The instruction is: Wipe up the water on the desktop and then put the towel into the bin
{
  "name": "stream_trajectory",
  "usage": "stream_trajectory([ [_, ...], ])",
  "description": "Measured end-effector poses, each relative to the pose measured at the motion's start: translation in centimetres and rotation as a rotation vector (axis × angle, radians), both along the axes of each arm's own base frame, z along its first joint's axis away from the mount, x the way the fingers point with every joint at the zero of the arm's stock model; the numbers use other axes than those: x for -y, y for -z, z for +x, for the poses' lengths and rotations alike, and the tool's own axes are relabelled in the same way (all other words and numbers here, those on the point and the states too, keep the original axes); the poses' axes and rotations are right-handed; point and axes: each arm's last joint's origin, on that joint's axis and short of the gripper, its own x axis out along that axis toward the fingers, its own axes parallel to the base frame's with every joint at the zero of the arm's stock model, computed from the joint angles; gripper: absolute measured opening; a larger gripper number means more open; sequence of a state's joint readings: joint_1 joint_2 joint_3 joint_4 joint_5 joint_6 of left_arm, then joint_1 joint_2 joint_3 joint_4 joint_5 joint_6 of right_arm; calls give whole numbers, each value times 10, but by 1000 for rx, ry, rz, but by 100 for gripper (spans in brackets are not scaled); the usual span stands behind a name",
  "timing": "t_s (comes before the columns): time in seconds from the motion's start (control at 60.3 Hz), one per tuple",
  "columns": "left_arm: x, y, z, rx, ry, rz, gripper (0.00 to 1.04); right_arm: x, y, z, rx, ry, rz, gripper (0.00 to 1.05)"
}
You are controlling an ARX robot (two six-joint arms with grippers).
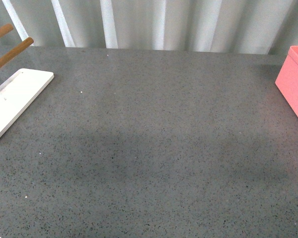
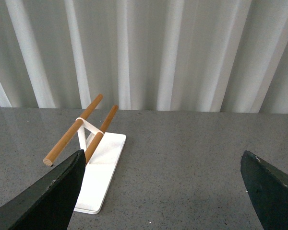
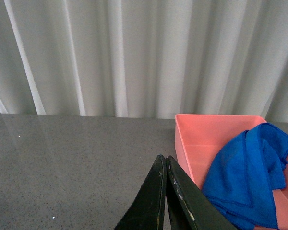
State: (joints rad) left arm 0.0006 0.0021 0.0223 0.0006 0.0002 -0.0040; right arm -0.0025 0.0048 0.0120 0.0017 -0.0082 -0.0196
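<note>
- A dark grey speckled worktop (image 1: 154, 148) fills the front view, with pale pleated curtains (image 1: 164, 22) hanging behind its far edge.
- At the far left stands a white flat-based rack (image 1: 17, 96) carrying two wooden rods (image 2: 79, 129).
- At the far right sits a salmon-pink bin (image 3: 201, 139), only its corner showing in the front view.
- The blue towel (image 3: 247, 175) lies crumpled inside the bin, draped against its right-hand wall.
- The left gripper (image 2: 163, 191) hovers near the rack, its dark fingers (image 2: 53, 191) spread wide with nothing between them.
- The right gripper (image 3: 166, 191) sits just left of the bin, its fingers pressed together and holding nothing.
</note>
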Motion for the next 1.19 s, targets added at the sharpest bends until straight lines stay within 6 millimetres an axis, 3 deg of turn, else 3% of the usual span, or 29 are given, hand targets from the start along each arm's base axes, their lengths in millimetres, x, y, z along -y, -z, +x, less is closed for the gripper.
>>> stream_trajectory([
  [0.149, 0, 0, 0, 0, 0, 0, 98, 0, 0, 0, -1, 0, 1, 5],
  [0.315, 0, 0, 0, 0, 0, 0, 98, 0, 0, 0, 0, 0, 2, 46],
  [0.597, 0, 0, 0, 0, 0, 0, 98, 0, 0, 0, 0, 0, 2, 99],
  [1.193, 0, 0, 0, 0, 0, 0, 98, 0, 0, 0, 0, 0, 2, 98],
])
